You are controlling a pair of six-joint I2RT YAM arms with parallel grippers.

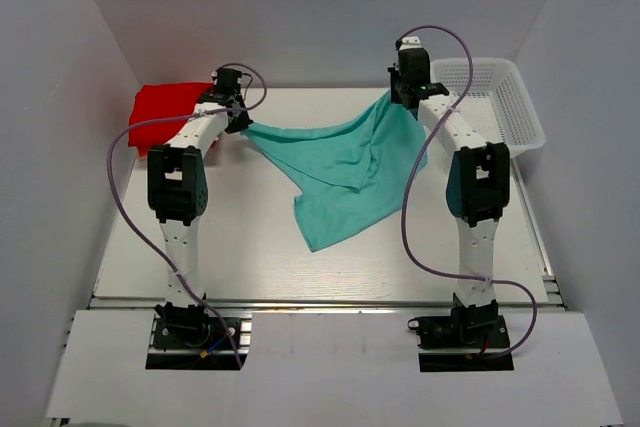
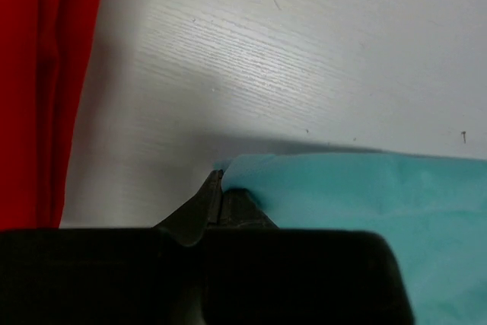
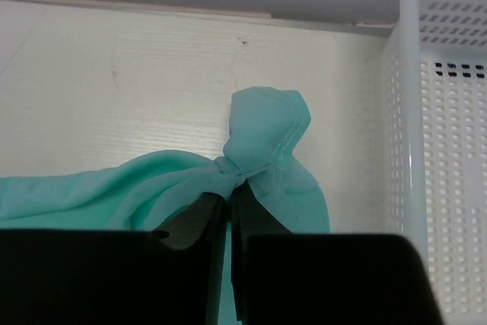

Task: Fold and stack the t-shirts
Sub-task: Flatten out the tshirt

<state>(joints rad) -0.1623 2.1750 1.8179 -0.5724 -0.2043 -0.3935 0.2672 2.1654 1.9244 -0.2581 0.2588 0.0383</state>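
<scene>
Teal cloth is pinched by both hands. The left hand [image 2: 218, 185] is closed tight on one corner of the teal t-shirt [image 1: 345, 172], the fingers pressed together on the fabric edge at the lower centre of its wrist view. The right hand [image 3: 228, 190] is likewise clamped on another corner, where the cloth is bunched into a small knob above the fingertips. In the overhead view the shirt is stretched between the two hands across the upper middle of the frame, and its lower part is draped in loose folds onto the desk [image 1: 250, 247] toward the centre. The red t-shirt [image 1: 165, 107] is seen at the upper left of the frame, lying on the desk just beside the left hand. A white mesh basket [image 1: 515, 112] is placed at the upper right, near the right hand and apart from the teal cloth. The desk is pale, with a faint wood grain, and is enclosed by plain white walls [image 1: 320, 7].
</scene>
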